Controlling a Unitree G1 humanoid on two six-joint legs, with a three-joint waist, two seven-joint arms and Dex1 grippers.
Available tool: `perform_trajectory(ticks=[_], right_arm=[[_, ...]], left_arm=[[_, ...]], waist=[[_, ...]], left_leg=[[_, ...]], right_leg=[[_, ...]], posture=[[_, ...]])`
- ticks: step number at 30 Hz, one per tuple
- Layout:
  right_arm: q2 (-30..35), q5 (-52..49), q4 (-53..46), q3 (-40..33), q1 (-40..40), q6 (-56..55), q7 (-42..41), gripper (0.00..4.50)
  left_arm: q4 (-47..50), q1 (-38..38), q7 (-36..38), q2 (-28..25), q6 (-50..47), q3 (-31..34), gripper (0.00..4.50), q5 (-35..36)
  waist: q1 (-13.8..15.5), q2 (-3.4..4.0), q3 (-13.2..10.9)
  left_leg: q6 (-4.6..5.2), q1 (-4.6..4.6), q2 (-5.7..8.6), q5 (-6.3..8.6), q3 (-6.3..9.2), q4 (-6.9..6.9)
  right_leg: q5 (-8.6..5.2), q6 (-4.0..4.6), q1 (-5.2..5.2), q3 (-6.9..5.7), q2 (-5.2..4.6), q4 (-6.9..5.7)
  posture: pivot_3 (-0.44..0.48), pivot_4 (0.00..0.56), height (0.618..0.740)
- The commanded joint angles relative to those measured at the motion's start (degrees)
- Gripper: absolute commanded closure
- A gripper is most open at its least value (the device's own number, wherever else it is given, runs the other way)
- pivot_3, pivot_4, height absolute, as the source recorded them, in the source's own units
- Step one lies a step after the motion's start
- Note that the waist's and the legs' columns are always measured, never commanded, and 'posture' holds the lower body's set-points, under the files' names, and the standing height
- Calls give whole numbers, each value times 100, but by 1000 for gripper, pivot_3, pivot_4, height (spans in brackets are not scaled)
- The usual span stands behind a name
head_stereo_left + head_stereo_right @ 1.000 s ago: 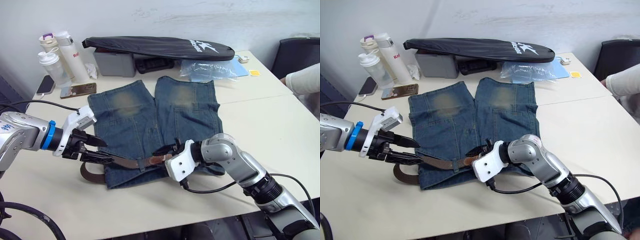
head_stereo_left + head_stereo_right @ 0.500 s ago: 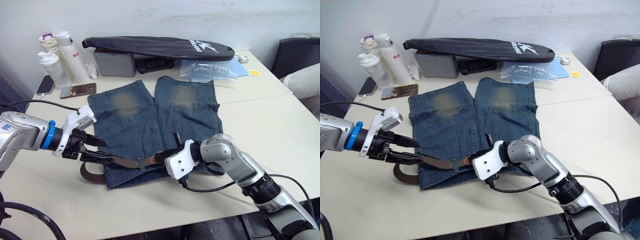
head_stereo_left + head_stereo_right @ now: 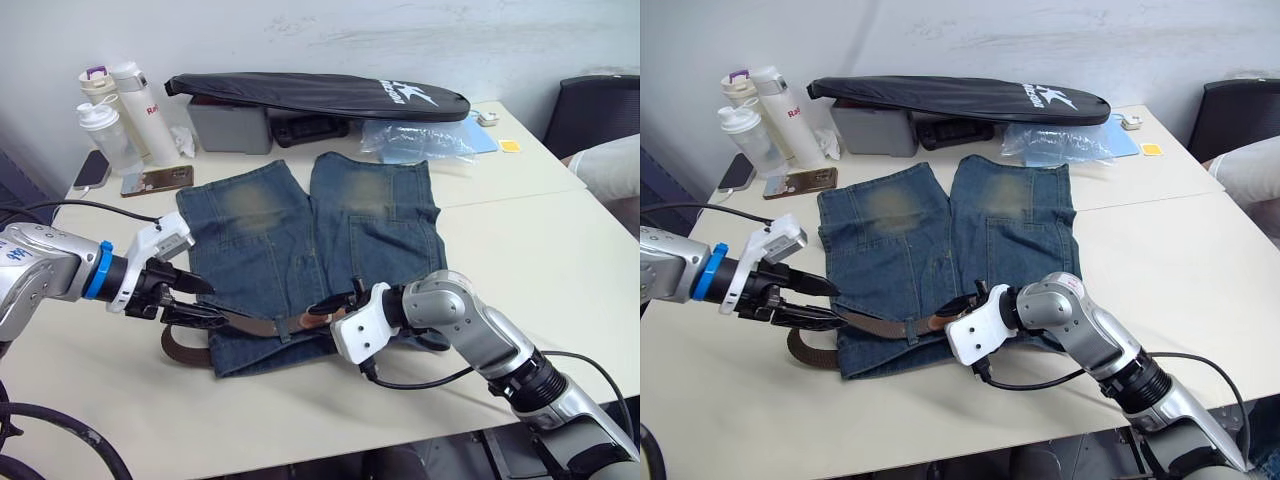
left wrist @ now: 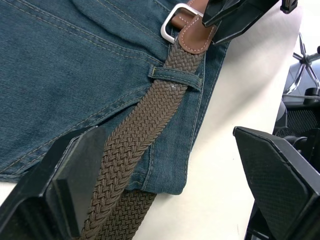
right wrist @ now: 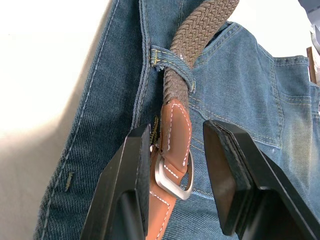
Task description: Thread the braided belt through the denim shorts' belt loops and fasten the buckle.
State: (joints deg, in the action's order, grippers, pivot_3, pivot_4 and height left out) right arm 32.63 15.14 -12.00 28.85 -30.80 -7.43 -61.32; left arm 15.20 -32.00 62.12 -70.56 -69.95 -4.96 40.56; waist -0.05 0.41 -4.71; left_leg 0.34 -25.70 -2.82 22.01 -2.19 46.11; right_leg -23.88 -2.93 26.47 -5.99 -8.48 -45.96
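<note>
The denim shorts [image 3: 300, 240] lie flat on the table with the waistband nearest me. The braided belt [image 4: 145, 135] runs along the waistband and passes under one of the belt loops [image 4: 175, 77]. Its tan leather end and silver buckle [image 5: 172, 177] lie on the denim just past that loop. My right gripper [image 5: 179, 127] is open, with one finger on each side of the leather end. My left gripper [image 3: 212, 303] is open at the shorts' left edge, and the belt lies between its fingers. The belt curls over the table there and back under the shorts.
A long black bag [image 3: 320, 95] lies across a grey box [image 3: 230, 125] at the back. Bottles [image 3: 120, 110] and phones [image 3: 155, 180] stand at the back left, with a plastic bag [image 3: 420, 140] at the back right. A person's sleeve [image 3: 610, 165] shows at the right edge.
My right gripper has shifted slightly around the buckle end. The left gripper and the belt have stayed put. The person's sleeve has drawn back toward the right edge.
</note>
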Motion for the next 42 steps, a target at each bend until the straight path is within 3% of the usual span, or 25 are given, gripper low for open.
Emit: perform_trajectory(ticks=[1,8,11,13,22,26,32,33,34,37,38,42], right_arm=[[5,82,-160,1,-30,-83,39,2698],[-41,119,-60,-14,-43,-119,52,2698],[-58,134,-34,-9,-40,-110,57,3537],[-67,135,-19,-5,-39,-115,58,4469],[-89,-182,-129,-129,-47,-90,-48,4469],[88,-745,-438,-468,-275,249,-366,4469],[275,-769,-558,-573,-422,331,-460,4469],[278,-765,-566,-567,-421,343,-456,4500],[283,-758,-567,-559,-414,342,-452,4500],[271,-711,-544,-516,-379,317,-426,4500],[261,-685,-528,-502,-374,300,-407,4500],[222,-564,-487,-449,-342,247,-315,4500]], left_arm=[[1,-167,63,-39,10,48,0,-55],[2,-188,59,-26,24,31,0,-70],[9,-176,42,-15,28,48,0,-68],[13,-161,38,-16,38,55,0,-72],[-108,-155,-11,18,115,105,0,-128],[-398,-341,-219,229,217,120,0,-275],[-904,-696,-499,729,504,-137,0,-715],[-1003,-780,-553,875,545,-194,535,-789],[-1099,-867,-581,1015,577,-275,746,-862],[-1390,-1137,-586,1437,845,-625,1967,-1185],[-1554,-1274,-607,1634,942,-798,2538,-1333],[-1655,-1454,-67,1875,1425,-1683,4210,-1872]], waist=[[0,1,0],[-1,0,0],[0,0,0],[0,0,0],[-1,0,0],[4,1,0],[13,13,11],[16,18,15],[15,26,20],[11,29,22],[21,29,23],[9,33,27]], left_leg=[[0,0,0,0,0,0],[0,1,0,0,0,1],[0,1,0,0,0,1],[0,1,0,0,0,1],[0,1,0,0,0,1],[0,0,0,0,0,4],[0,-10,1,0,2,-2],[0,-16,1,-1,2,-2],[0,-19,1,-1,2,-1],[-1,-31,4,-3,-2,0],[-2,-33,4,-3,-2,0],[-10,-35,7,-13,-6,1]], right_leg=[[0,0,0,0,0,0],[0,0,0,0,0,0],[0,0,0,0,0,0],[0,0,0,0,0,0],[0,0,0,1,0,0],[0,0,0,0,1,-2],[4,-7,0,-13,4,-2],[5,-9,0,-13,3,-1],[6,-11,0,-15,4,-4],[9,-17,2,-17,6,-8],[12,-20,2,-18,5,-7],[24,-40,7,-24,7,-4]], posture=[[0,150,622],[0,150,622],[0,150,622],[0,150,622],[0,150,622],[0,150,622],[0,150,622],[0,150,622],[0,150,622],[0,150,622],[0,150,622],[0,150,622]])
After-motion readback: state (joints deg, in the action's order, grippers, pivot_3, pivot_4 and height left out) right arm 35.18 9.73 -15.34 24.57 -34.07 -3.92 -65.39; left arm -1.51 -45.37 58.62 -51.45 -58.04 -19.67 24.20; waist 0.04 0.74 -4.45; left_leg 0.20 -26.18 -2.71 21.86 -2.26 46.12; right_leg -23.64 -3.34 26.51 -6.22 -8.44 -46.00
